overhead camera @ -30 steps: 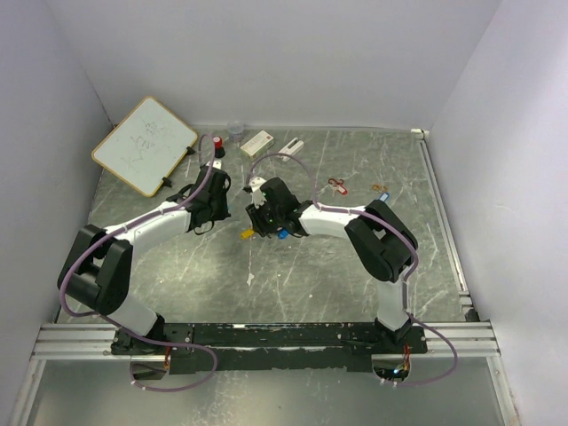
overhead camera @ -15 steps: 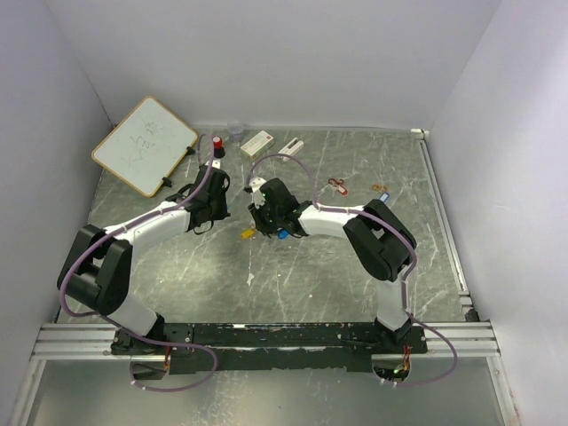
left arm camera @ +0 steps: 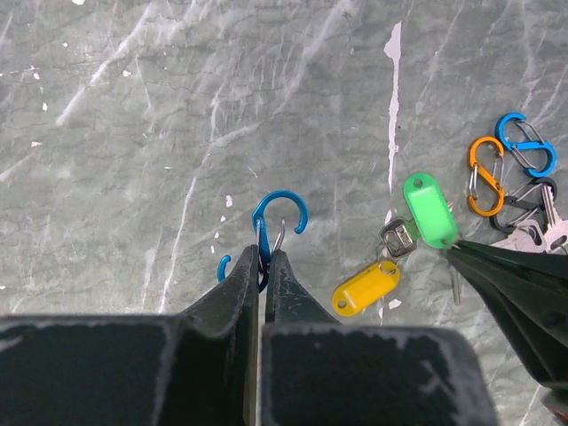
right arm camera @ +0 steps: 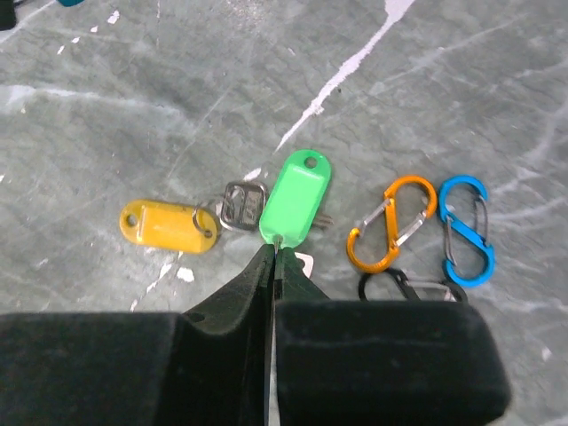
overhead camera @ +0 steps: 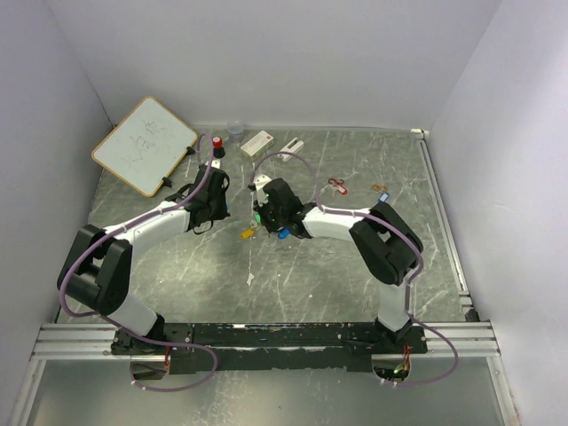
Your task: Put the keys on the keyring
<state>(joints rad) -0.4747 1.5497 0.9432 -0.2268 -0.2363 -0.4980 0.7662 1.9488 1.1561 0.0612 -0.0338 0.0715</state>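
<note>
The right jaws are pinching shut on one end of the green tag [right arm camera: 295, 197]. A little silver key [right arm camera: 241, 204] is touching the green tag, and the yellow tag [right arm camera: 169, 226] is lying just past the key. On the green tag's other side, an orange clip [right arm camera: 390, 222], a blue clip [right arm camera: 466, 229] and a black clip [right arm camera: 404, 286] are lying close together on the worktop [right arm camera: 497, 80]. The left jaws are squeezing shut on a blue hook [left arm camera: 280, 213], apart from the green tag, on the yellow tag's side.
</note>
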